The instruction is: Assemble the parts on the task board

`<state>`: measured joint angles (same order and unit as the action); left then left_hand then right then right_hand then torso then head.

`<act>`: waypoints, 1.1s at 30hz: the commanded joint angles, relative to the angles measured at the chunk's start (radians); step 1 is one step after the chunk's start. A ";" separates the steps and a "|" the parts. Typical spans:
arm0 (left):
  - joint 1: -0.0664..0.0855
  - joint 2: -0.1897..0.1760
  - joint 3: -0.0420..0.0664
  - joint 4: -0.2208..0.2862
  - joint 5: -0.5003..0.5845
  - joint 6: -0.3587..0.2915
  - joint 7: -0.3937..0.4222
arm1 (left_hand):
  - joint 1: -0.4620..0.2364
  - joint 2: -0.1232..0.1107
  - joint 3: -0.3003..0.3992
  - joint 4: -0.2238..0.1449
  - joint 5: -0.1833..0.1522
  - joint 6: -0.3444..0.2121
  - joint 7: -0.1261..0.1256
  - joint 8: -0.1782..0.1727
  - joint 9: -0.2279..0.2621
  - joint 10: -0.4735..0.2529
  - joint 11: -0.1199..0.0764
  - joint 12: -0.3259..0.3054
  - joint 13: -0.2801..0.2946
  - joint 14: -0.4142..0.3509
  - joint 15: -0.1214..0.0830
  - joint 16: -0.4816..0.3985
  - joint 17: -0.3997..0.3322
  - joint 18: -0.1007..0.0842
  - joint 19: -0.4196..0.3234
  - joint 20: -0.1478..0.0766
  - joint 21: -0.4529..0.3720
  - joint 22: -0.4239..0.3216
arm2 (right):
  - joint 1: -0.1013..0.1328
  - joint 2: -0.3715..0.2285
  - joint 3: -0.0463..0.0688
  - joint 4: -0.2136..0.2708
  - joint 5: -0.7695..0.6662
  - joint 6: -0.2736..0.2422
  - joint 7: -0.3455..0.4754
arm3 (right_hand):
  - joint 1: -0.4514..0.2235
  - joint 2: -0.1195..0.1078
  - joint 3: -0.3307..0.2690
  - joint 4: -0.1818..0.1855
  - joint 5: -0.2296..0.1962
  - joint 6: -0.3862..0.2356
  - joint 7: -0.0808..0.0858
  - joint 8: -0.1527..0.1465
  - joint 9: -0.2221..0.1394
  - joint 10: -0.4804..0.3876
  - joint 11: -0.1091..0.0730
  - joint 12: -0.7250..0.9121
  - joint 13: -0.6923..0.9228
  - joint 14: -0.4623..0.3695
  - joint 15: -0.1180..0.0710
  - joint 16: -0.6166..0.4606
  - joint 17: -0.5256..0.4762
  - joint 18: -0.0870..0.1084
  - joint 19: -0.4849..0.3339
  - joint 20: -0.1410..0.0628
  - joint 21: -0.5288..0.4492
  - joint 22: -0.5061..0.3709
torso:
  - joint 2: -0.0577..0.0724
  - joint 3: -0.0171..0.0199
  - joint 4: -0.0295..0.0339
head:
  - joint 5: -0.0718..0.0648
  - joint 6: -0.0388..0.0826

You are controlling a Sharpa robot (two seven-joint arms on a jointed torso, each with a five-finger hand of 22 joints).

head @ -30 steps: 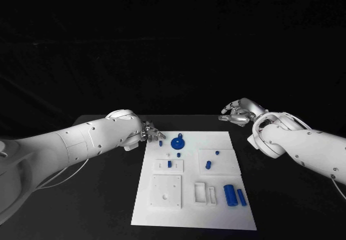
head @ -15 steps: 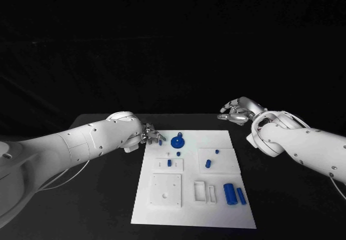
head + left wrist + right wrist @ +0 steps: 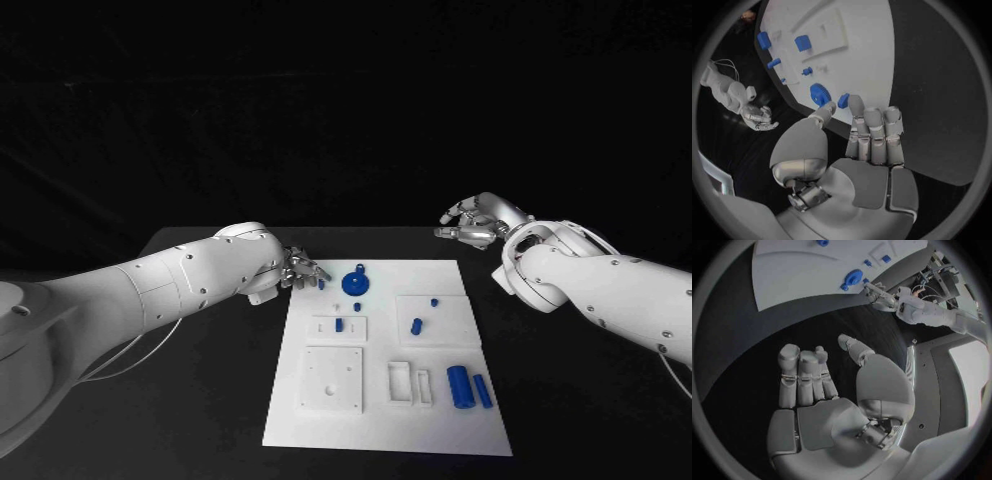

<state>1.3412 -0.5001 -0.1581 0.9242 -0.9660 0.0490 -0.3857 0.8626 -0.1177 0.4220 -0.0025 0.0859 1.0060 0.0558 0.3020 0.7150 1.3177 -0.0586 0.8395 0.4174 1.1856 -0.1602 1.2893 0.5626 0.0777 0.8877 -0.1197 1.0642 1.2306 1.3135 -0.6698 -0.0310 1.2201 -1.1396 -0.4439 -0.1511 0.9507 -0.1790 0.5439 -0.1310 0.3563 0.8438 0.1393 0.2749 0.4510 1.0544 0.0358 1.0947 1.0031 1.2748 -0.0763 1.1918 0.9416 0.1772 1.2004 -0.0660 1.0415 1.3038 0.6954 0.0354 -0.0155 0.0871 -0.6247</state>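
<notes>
The white task board [image 3: 433, 420] lies in the middle of the black table. A blue gear [image 3: 356, 285] [image 3: 821, 94] [image 3: 853, 277] stands near the board's far end, with a small blue peg [image 3: 320, 283] [image 3: 843, 100] to its left. My left hand [image 3: 303, 268] [image 3: 870, 150] hovers at the board's far left corner, fingers bent and empty. One fingertip [image 3: 856, 102] is right beside the peg; I cannot tell if it touches. My right hand [image 3: 473, 222] [image 3: 823, 390] hangs beyond the far right corner, fingers loosely bent, holding nothing.
More blue parts lie on the board: a thick cylinder [image 3: 460, 388] and a thin bar [image 3: 483, 393] at the near right, and small pegs [image 3: 415, 326] mid-board. White raised blocks [image 3: 332, 380] sit at the near left. Black table surrounds the board.
</notes>
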 commanded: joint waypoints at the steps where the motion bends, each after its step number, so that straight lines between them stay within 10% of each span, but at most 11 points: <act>1: 0.000 0.005 0.001 0.000 0.038 0.018 0.014 | 0.002 0.013 -0.005 -0.005 0.007 0.002 0.003 -0.003 -0.001 -0.001 0.005 0.000 0.002 -0.007 0.001 0.001 0.001 -0.013 -0.005 -0.126 -0.006 0.001 | 0.000 0.001 0.000 0.000 -0.003 0.009 0.010 | 0.011 0.003 -0.002 0.002 0.003 -0.001 0.009 -0.005 -0.001 -0.001 -0.003 0.007 -0.002 0.007 -0.001 -0.003 -0.001 0.085 0.002 -0.002 -0.005 0.001 | 0.000 0.0000 -0.0006 | -0.001 0.001; 33: 0.000 0.013 0.001 -0.022 0.049 0.050 0.025 | 0.078 0.159 -0.006 -0.156 0.027 0.025 0.003 -0.002 -0.006 0.008 0.005 0.001 0.001 -0.004 0.002 0.005 0.005 -0.021 -0.003 -0.124 -0.010 0.015 | -0.001 0.003 0.000 -0.002 -0.003 0.011 0.010 | 0.012 0.004 -0.003 0.002 0.004 0.000 0.009 -0.005 -0.001 0.000 -0.003 0.008 -0.003 0.008 -0.002 -0.003 -0.001 0.085 0.003 -0.002 -0.005 0.002 | 0.000 0.0004 0.0002 | -0.002 -0.005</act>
<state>1.3419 -0.4900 -0.1572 0.9028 -0.9299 0.0760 -0.3765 0.9381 0.0324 0.4171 -0.1524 0.1094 1.0226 0.0585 0.2969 0.7074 1.3203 -0.0535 0.8395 0.4180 1.1810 -0.1551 1.2893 0.5672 0.0723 0.8880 -0.1198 1.0598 1.2441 1.3129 -0.6675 -0.0310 1.2178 -1.1395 -0.4436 -0.1503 0.9547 -0.1750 0.5439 -0.1311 0.3564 0.8436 0.1430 0.2749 0.4511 1.0544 0.0358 1.0986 1.0015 1.2747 -0.0762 1.1918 0.9417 0.1772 1.2020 -0.0642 1.0415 1.3045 0.6959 0.0356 -0.0155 0.0856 -0.6289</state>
